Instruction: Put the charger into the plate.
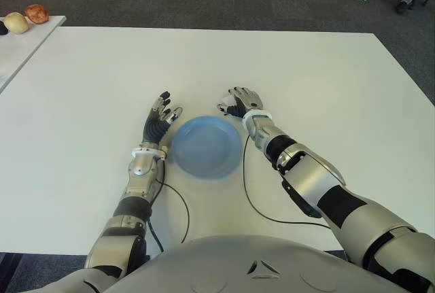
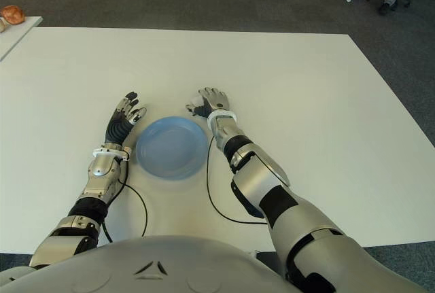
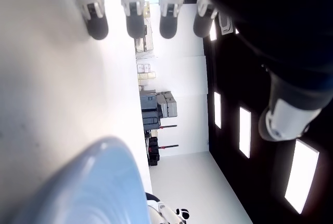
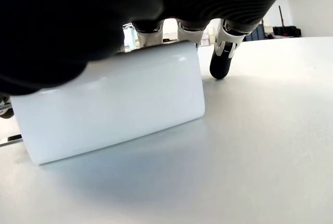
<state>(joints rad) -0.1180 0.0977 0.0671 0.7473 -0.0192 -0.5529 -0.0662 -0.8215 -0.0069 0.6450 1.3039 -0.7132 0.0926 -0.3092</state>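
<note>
The charger (image 4: 112, 104) can be only partly seen from the head cameras: the right hand (image 1: 239, 102) lies cupped over it, palm down, on the white table (image 1: 326, 89), just beyond the far right rim of the blue plate (image 1: 204, 147). The right wrist view shows it best, a white block with rounded edges sitting flat on the tabletop under the palm. Its long axis runs across the hand, level with the table; which end is which is hard to make out, and its far end is cut off by the dark palm. Three fingertips (image 4: 222, 60) curl down behind its top edge, one reaching the table beside it. Whether the fingers actually press the block or merely arch over it cannot be told.

The left hand (image 1: 160, 119) shows on the left side of the plate, close to its rim, fingers stretched out straight and holding nothing; its wrist view shows four extended fingertips (image 3: 130, 13) above the table and a blurred arc of plate.

On a side table at far left lie three objects (image 1: 26, 18), too small to identify
</note>
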